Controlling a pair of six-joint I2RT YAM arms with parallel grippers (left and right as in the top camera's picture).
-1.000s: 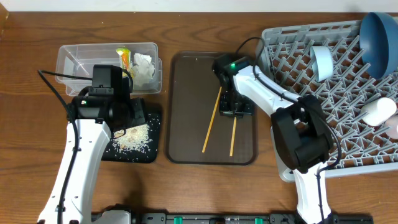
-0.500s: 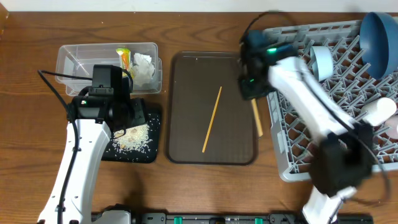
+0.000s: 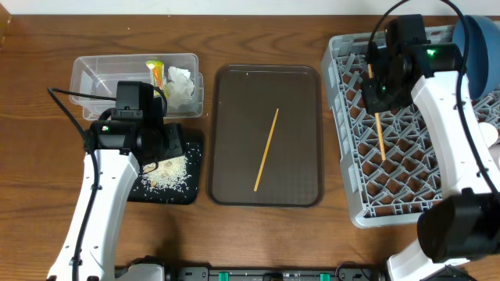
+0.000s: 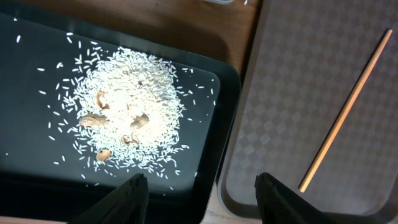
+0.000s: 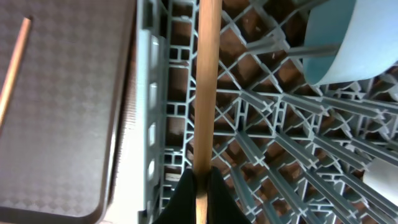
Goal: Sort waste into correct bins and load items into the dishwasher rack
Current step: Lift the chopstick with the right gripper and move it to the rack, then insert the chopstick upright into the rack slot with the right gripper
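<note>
overhead view is showing what has changed over the last second: the right gripper (image 3: 378, 87), which was down on the brown tray (image 3: 230, 117) beside a pair of sticks, is now hanging over the dishwasher rack (image 3: 337, 156) with one chopstick (image 3: 380, 133) pinched in its closed jaws. the stick is pointing down the rack's left half, above the pegs and, as far as i can tell, not yet resting in them. the right wrist view is confirming the clamp, with the fingertips squeezing the wood near its middle. the second chopstick (image 3: 266, 150) is lying alone and slanted on the brown tray.

that is leaving this stick to be set among the pegs and one more to be fetched. the dark blue bowl (image 3: 478, 47) and light blue bowl (image 3: 406, 78) are already sitting in the rack. the left gripper (image 4: 202, 202) is hovering part-open and empty over the black tray (image 4: 25, 186), where the rice scraps (image 4: 127, 106) are lying. the wrapper (image 3: 156, 72) and tissue (image 3: 181, 82) are sitting in the clear tub (image 3: 94, 70).
</note>
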